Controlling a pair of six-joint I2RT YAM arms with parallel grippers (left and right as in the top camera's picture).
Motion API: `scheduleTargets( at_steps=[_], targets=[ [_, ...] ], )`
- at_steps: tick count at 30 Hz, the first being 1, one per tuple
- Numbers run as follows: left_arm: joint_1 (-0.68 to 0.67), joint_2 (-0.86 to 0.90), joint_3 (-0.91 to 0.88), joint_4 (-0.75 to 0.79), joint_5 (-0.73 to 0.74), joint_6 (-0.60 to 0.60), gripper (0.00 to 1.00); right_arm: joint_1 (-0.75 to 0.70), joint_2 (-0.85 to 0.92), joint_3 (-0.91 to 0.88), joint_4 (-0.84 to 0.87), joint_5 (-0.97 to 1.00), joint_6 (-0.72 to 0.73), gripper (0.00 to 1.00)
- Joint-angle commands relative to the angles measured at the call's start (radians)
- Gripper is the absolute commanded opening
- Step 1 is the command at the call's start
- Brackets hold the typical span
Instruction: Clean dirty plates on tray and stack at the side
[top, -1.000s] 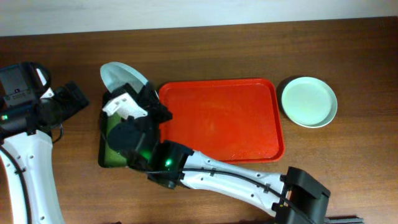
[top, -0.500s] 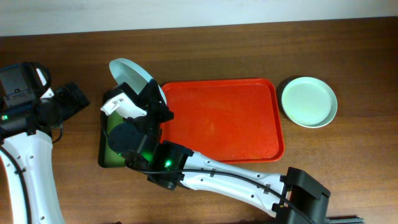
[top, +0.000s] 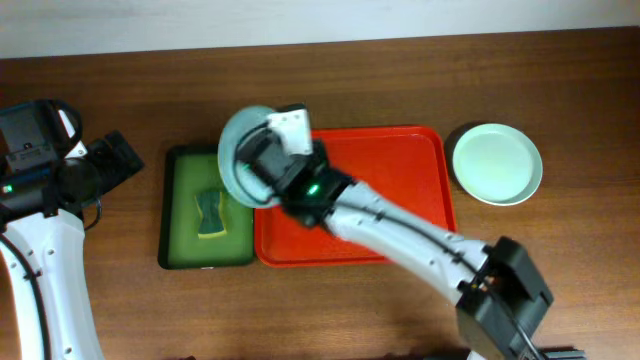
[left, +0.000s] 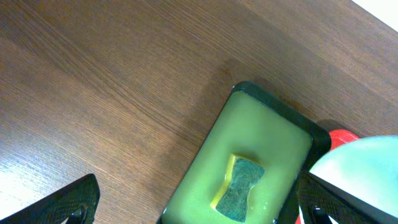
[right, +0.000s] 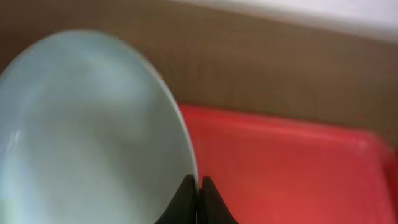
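Note:
A pale mint-blue plate (top: 234, 148) hangs tilted above the left rim of the red tray (top: 400, 200), and my right gripper (top: 256, 166) is shut on its edge. In the right wrist view the black fingertips (right: 198, 184) pinch the plate (right: 93, 130) at its rim, with the tray (right: 286, 162) below. The tray floor shows no plates. To the right of the tray on the table sits another pale mint plate (top: 496, 162), seemingly on a white one. My left gripper (left: 196, 208) stands open, high over the wood at the left, with nothing in it.
A dark green tray (top: 180, 225) holding a green and yellow sponge (top: 210, 213) lies just left of the red tray. The left arm (top: 55, 175) stays at the table's left edge. The right arm (top: 420, 240) crosses the red tray diagonally.
The right arm has lowered the plate from above the green tray and swung it right, toward the red tray, uncovering the sponge. The left arm has not moved.

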Motion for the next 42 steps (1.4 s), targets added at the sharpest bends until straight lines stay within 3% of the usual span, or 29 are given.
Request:
scheduleTargets(
  at_steps=[1, 4, 8, 9, 12, 15, 18, 19, 20, 23, 24, 28, 31, 32, 33, 42],
  targets=[
    [0.003, -0.012, 0.003, 0.001, -0.007, -0.01, 0.99, -0.257, -0.109, 0.001, -0.071, -0.418, 0.116, 0.04],
    [0.003, -0.012, 0.003, 0.001, -0.007, -0.01, 0.99, -0.583, -0.174, 0.001, -0.251, -0.618, 0.106, 0.04],
    [0.003, -0.012, 0.003, 0.001, -0.007, -0.01, 0.99, -1.048, -0.17, -0.002, -0.517, -0.62, -0.067, 0.04],
    [0.003, -0.012, 0.003, 0.002, -0.007, -0.01, 0.99, -1.176, -0.17, -0.022, -0.535, -0.621, -0.068, 0.04],
    [0.003, -0.012, 0.003, 0.001, -0.007, -0.01, 0.99, -1.339, -0.17, -0.176, -0.423, -0.621, -0.068, 0.04],
    [0.003, -0.012, 0.003, 0.002, -0.007, -0.01, 0.99, -1.346, -0.17, -0.346, -0.185, -0.625, -0.068, 0.04],
    [0.003, -0.012, 0.003, 0.001, -0.007, -0.01, 0.99, -1.326, -0.17, -0.365, -0.125, -0.629, -0.068, 0.05],
    [0.003, -0.012, 0.003, 0.001, -0.007, -0.011, 0.99, -1.313, -0.17, -0.365, -0.125, -0.629, -0.068, 0.18],
    [0.003, -0.012, 0.003, 0.001, -0.007, -0.01, 0.99, -1.295, -0.17, -0.365, -0.131, -0.631, -0.079, 0.45],
    [0.003, -0.012, 0.003, 0.002, -0.007, -0.01, 0.99, -1.256, -0.171, -0.359, -0.146, -0.733, -0.301, 0.76],
    [0.003, -0.012, 0.003, 0.002, -0.007, -0.01, 0.99, -1.239, -0.171, -0.349, -0.159, -0.748, -0.354, 0.8],
    [0.003, -0.012, 0.003, 0.001, -0.007, -0.01, 0.99, -1.049, -0.171, -0.338, -0.227, -0.794, -0.569, 0.82],
    [0.003, -0.012, 0.003, 0.001, -0.007, -0.01, 0.99, -0.891, -0.171, -0.338, -0.234, -0.792, -0.652, 0.84],
    [0.003, -0.012, 0.003, 0.001, -0.007, -0.01, 0.99, -0.869, -0.171, -0.338, -0.234, -0.792, -0.652, 0.98],
    [0.003, -0.012, 0.003, 0.002, -0.007, -0.01, 0.99, -0.839, -0.171, -0.338, -0.234, -0.788, -0.652, 0.98],
    [0.003, -0.012, 0.003, 0.002, -0.007, -0.01, 0.99, -0.823, -0.171, -0.338, -0.233, -0.788, -0.652, 0.98]
  ],
)
